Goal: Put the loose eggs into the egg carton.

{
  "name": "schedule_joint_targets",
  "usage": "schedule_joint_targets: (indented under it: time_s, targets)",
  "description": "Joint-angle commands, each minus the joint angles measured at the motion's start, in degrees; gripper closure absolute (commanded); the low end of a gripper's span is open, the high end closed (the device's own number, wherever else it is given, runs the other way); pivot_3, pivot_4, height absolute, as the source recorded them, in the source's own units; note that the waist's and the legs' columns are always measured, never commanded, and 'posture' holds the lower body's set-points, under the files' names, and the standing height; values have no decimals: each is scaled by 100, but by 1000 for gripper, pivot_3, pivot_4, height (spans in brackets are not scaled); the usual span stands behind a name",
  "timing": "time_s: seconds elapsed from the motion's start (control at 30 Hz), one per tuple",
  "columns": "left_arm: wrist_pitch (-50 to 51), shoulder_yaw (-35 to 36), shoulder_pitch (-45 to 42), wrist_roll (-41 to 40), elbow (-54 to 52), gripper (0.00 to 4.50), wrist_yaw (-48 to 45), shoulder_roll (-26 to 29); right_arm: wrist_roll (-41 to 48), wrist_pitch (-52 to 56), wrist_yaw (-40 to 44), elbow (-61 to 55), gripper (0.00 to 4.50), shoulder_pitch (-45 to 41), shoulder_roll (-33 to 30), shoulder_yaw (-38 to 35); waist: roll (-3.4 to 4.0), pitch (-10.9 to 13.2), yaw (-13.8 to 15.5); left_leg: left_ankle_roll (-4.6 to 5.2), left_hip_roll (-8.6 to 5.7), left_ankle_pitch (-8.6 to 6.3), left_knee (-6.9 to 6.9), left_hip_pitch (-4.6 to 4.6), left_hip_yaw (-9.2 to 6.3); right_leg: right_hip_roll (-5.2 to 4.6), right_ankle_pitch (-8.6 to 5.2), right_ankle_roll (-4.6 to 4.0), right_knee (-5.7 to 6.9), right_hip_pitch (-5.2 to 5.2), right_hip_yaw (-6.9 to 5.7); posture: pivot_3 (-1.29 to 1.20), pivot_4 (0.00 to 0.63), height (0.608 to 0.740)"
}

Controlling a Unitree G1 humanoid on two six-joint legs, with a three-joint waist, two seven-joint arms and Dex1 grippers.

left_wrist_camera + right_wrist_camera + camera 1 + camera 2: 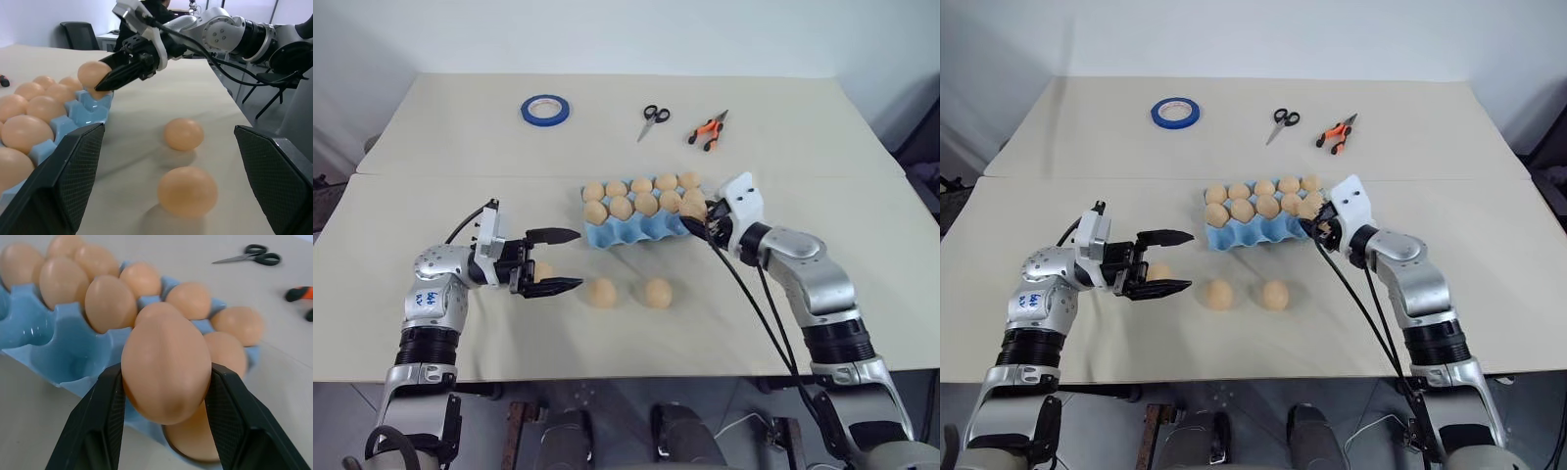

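The light blue egg carton point(625, 233) lies mid-table with several tan eggs in its cups; most of the front cups point(73, 357) are empty. My right gripper point(695, 219) hovers at the carton's right end, shut on one egg point(165, 369), which shows in the left wrist view as the egg point(93, 73) just above the carton's edge. Two loose eggs point(602, 292) point(658, 292) rest on the table in front of the carton. My left gripper point(579, 258) points right, open, left of them, and a third loose egg point(544, 270) lies on the table beneath it, untouched.
At the back of the table lie a blue tape roll point(544, 110), black scissors point(653, 119) and orange-handled pliers point(708, 130). A seam point(460, 175) crosses the table behind the carton. The table's front edge point(607, 377) runs well in front of the loose eggs.
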Motion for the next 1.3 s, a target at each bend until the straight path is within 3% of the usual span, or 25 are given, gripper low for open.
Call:
schedule_joint_targets:
  time_s: [0.03,0.07,0.17,0.33,0.63,0.83,0.97,1.1,1.3]
  targets:
    - [-71,148,40,-120,-275,0,75,76,-97,-272,118,178,2204,-227,83,55,0,0,0,0,0,0,2,-8,2,0,1,2,2,-8,0,0,150,740]
    - [-69,153,50,-122,-288,0,91,80,-129,-304,154,222,2204,-245,89,82,0,0,-1,1,-1,1,3,-14,4,-1,3,6,7,-16,0,0,150,740]
    - [-67,174,77,-135,-321,0,137,92,-143,-301,236,197,1559,-265,107,121,0,0,-1,0,0,1,3,-17,6,-1,4,7,10,-27,0,0,150,740]
    - [-62,211,122,-129,-354,0,160,95,-88,-243,346,-100,14,-203,63,102,0,0,-1,-4,0,5,3,-19,11,0,4,7,11,-40,3,0,150,740]
    - [-68,257,55,-110,-227,0,126,147,489,616,692,-1772,14,258,-559,-386,0,0,14,-2,1,7,3,-21,13,-2,4,7,13,-45,7,0,150,740]
    - [-121,238,-85,-73,-52,0,144,114,560,534,765,-2381,14,813,-869,-576,0,0,15,1,-1,7,3,-21,17,0,4,7,9,-45,8,0,150,740]
    - [-109,245,-91,-90,-32,0,126,131,1198,1084,1060,-3064,14,1354,-1091,-833,0,0,22,4,-2,9,4,-21,19,1,4,7,12,-46,11,0,150,740]
    - [-76,259,-79,-103,-6,0,79,195,1846,1482,1719,-3743,14,2191,-1711,-999,0,0,30,8,-2,6,3,-23,14,0,4,7,6,-43,9,0,150,740]
    - [-90,289,-65,-114,129,0,-95,315,1756,816,2016,-3753,14,2998,-2027,-1160,-1,0,-3,33,-7,-3,10,-20,17,2,7,10,5,-38,12,0,150,740]
